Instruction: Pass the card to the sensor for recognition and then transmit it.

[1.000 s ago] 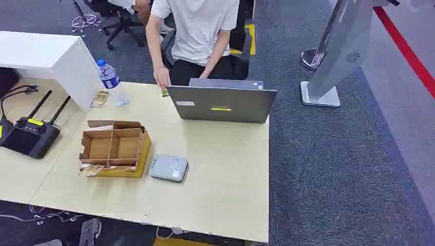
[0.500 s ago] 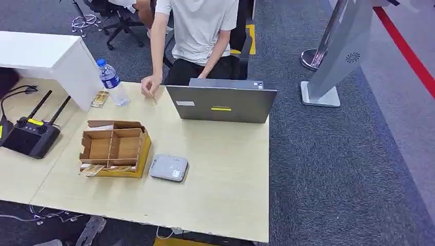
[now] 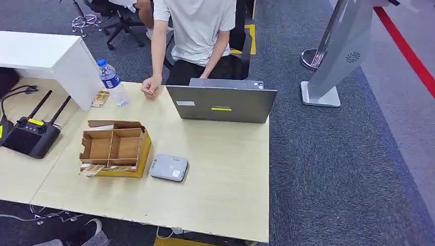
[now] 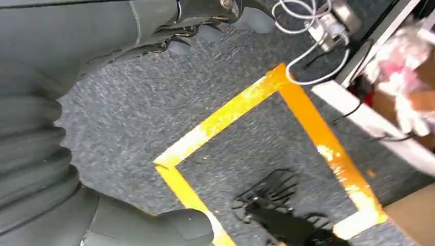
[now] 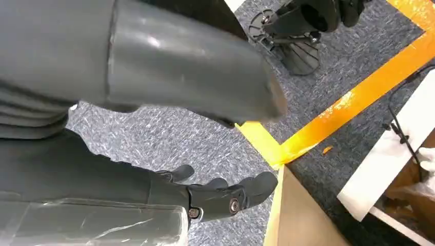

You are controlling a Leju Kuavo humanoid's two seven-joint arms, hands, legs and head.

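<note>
While both arms hang low over the carpet on the near side of the table (image 3: 225, 169), nothing of the task is in hand yet. The right hand (image 5: 205, 196) is empty, its dark fingers stretched out and apart from the thumb. The left hand (image 4: 149, 226) shows too little, a thumb and some blurred fingers, for me to tell how it is set.

On the table, a person sits behind the laptop (image 3: 221, 104) at the far edge. Nearer stands the cardboard box (image 3: 144, 149) with its open compartments, and the grey sensor (image 3: 169, 167) lies just beside it on the right. The card (image 3: 92, 170) lies flat against the box's near-left corner, its long axis roughly along the table's near edge (a second, similar item lies far back by the bottle).

So the card sits forward and to the left of the robot's middle. By my judgement the left hand is nearer, and the sensor is then a short carry rightward past the box.
</note>
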